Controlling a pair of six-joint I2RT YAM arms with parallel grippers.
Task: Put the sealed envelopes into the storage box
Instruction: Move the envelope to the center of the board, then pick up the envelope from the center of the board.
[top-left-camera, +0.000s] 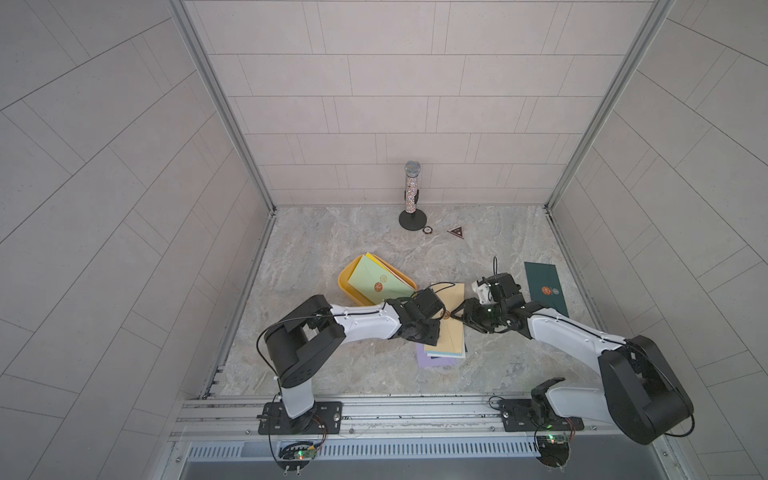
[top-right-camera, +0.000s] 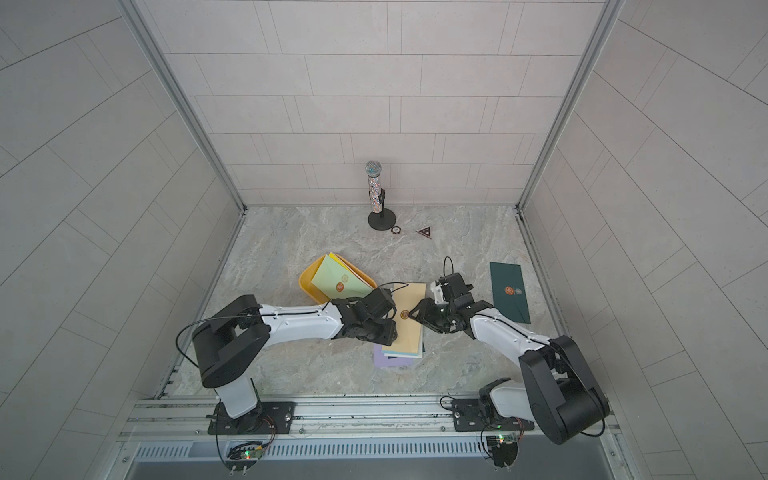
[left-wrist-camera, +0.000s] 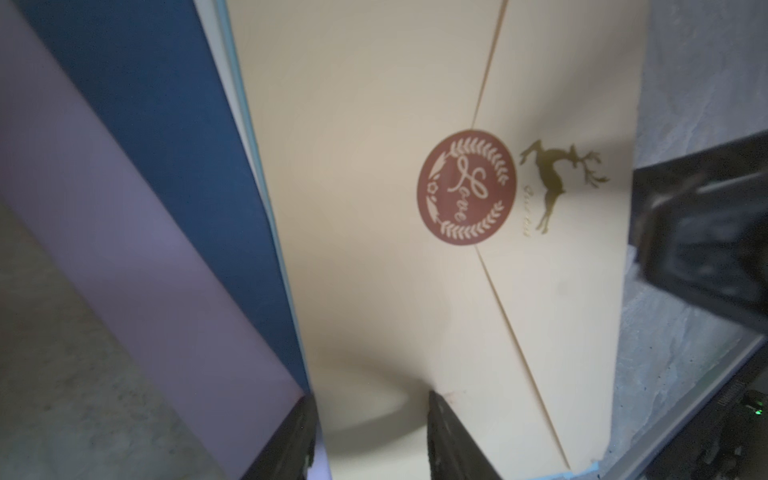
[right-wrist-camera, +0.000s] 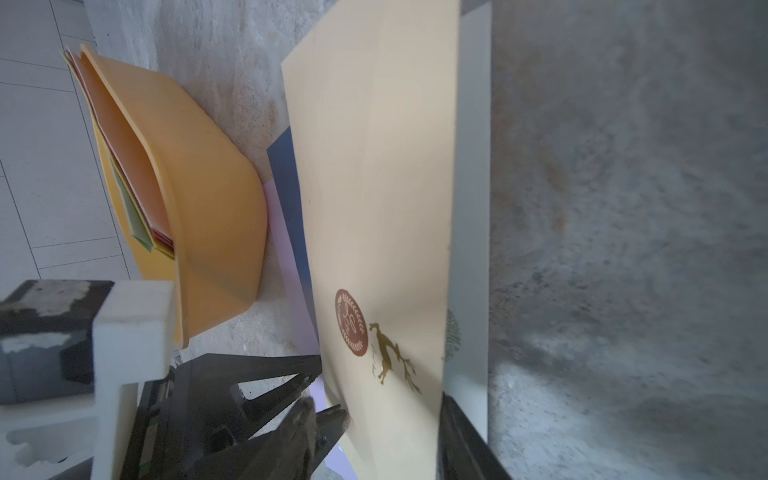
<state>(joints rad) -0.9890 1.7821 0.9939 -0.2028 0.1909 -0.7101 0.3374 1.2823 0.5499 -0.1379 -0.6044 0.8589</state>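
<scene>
**Surface** (top-left-camera: 332, 237): marbled grey, carries all the items below

**Storage box** (top-left-camera: 343, 281): yellow tray on the left arm's side, part-filled. A pale green envelope (top-left-camera: 374, 276) lies uppermost and pokes past the far rim. Yellow, pink and red edges show under it in the right wrist view; exact count cannot be told

**Loose stack:** on the surface just beside the box's near corner. The cream envelope (top-left-camera: 453, 336) is on top, with a pale blue edge, a dark blue envelope (left-wrist-camera: 174, 145) and a lilac envelope (top-left-camera: 434, 360) beneath. None boxed yet

**Dark green envelope** (top-left-camera: 546, 289): flat and alone, well apart on the right arm's side. Not boxed

**Microphone** (top-left-camera: 412, 189): upright on its stand at the far wall, no part of the task

**Left gripper** (left-wrist-camera: 370, 419): jaws partly apart, tips down at one long edge of the cream envelope; whether it has hold cannot be told

**Right gripper** (right-wrist-camera: 392, 415): jaws partly apart at the opposite edge, near the red seal (right-wrist-camera: 352, 322); no firm clamp visible

**Round token** (top-left-camera: 427, 229) and **dark triangular piece** (top-left-camera: 457, 232): small, near the microphone base

**Status:** judged roughly half done; the cream envelope looks next, with about five left outside the box
</scene>
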